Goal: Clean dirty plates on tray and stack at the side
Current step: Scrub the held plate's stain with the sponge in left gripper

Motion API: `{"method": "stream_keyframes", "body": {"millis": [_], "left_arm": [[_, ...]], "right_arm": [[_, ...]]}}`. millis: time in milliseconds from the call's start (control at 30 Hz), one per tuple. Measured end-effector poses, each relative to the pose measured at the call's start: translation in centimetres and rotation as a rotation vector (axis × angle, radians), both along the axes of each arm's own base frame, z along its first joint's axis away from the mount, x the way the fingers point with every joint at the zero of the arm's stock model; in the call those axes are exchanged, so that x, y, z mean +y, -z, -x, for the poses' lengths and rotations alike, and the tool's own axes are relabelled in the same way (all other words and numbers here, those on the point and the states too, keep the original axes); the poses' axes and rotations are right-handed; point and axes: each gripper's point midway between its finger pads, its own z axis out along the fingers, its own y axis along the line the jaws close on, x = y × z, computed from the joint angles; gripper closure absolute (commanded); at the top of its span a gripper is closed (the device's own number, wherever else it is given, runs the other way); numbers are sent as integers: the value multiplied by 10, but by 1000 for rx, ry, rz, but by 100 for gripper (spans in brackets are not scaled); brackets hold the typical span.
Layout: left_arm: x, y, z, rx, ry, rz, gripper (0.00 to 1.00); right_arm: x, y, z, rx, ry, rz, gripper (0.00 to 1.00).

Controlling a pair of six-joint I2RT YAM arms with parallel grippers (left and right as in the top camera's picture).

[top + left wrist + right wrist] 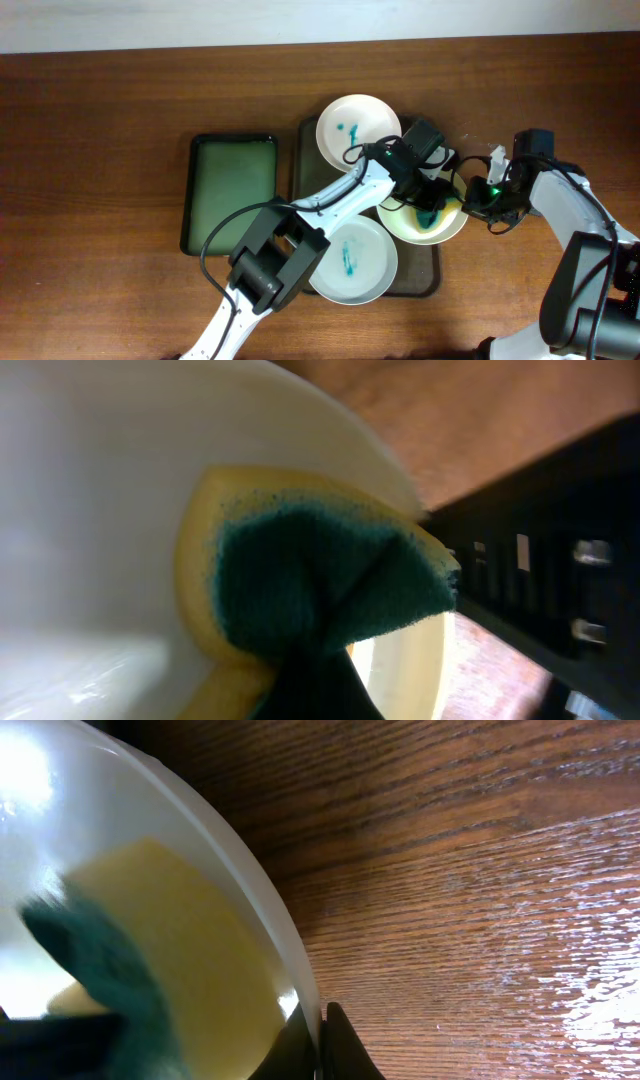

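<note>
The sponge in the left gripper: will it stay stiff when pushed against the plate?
Probably floppy: the sponge creases where it is pinched. Likely light, being foam, and its yellow side should grip rather than slide on the glossy plate.

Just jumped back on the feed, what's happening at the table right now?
The left pincer presses a yellow sponge with a green scouring face into the white round plate at the right of the dark tray. The right pincer pinches that plate's rim, apparently to steady it. Two other white plates, the back plate and the front plate, show teal stains. The green tray on the left holds no plates.
</note>
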Motion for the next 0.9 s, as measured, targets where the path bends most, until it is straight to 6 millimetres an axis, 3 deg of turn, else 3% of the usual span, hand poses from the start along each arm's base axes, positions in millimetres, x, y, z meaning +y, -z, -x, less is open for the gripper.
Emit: {"method": "stream_keyframes", "body": {"millis": [100, 233, 433, 600, 733, 900], "left_arm": [[0, 1, 5, 28, 12, 7, 100], [20, 11, -7, -16, -55, -123, 100], [84, 20, -55, -261, -248, -460, 100], [118, 18, -66, -322, -305, -611, 100], [122, 9, -63, -303, -293, -658, 100], [122, -22, -49, -221, -253, -669, 100]], "right_arm": [[0, 0, 1, 2, 0, 1, 96], [7, -1, -1, -5, -13, -26, 96], [17, -4, -3, -18, -24, -70, 96], [20, -4, -1, -12, -25, -85, 96], [20, -4, 0, -7, -26, -88, 96], [19, -9, 3, -10, -33, -82, 96]]}}
